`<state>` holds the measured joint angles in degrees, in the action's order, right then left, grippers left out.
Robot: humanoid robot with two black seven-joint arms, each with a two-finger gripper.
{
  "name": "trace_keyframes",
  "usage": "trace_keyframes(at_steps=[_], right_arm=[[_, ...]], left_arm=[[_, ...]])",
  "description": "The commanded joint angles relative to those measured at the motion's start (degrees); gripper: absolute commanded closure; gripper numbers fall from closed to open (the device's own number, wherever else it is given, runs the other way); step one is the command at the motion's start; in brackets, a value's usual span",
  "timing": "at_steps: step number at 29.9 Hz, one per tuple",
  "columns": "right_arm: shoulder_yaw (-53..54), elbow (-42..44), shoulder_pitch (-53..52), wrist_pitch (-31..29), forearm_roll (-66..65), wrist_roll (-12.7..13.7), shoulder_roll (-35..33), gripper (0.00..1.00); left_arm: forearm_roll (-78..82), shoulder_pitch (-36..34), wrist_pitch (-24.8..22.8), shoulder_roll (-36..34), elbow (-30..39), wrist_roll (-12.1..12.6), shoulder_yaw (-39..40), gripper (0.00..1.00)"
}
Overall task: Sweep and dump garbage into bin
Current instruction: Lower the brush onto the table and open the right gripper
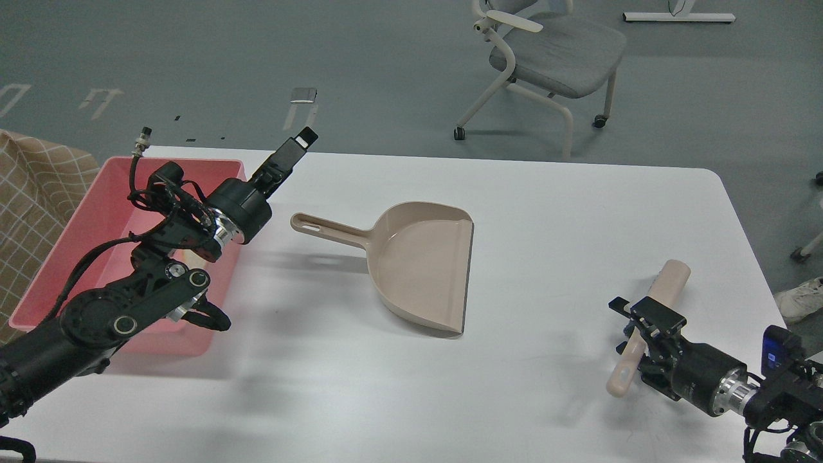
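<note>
The pink bin [90, 218] stands at the table's left edge, partly hidden behind my left arm. A small pale piece [187, 254] shows inside it behind the arm; I cannot tell what it is. The yellow sponge and the bread are otherwise hidden. The beige dustpan [421, 267] lies empty in the middle of the table, handle pointing left. My left gripper [297, 144] is raised over the bin's far right corner, seen side-on. My right gripper [638, 321] is shut on a beige brush handle [669, 278] at the front right, low over the table.
The white table [546, 206] ends in a rounded corner at the far right. A grey office chair [553, 51] stands on the floor beyond the table. A checked cloth [32, 186] hangs at the far left beside the bin.
</note>
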<state>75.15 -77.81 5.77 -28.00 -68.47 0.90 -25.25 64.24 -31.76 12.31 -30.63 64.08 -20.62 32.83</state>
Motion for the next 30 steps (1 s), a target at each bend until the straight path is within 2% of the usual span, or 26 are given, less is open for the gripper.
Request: trace_keyframes(at_steps=[1,12,22,30], right_arm=[[0.2,0.0,-1.4,0.0,-1.5,0.2,-3.6,0.04],[0.2,-0.4,-6.4,0.0,-0.7,-0.2,-11.0,0.04],[0.5,-0.4,-6.3,0.0,-0.4,-0.5,-12.3,0.03],[4.8,-0.2,-9.2,0.0,0.4,-0.5,-11.6,0.02]], left_arm=[[0.0,0.2,0.0,0.0,0.0,0.0,0.1,0.02],[0.0,0.3,0.0,0.4,0.0,-0.2,0.0,0.02],[-0.1,-0.1,0.0,0.4,-0.4,-0.6,0.0,0.02],[-3.7,-0.6,-0.1,1.2,0.0,-0.6,0.6,0.02]])
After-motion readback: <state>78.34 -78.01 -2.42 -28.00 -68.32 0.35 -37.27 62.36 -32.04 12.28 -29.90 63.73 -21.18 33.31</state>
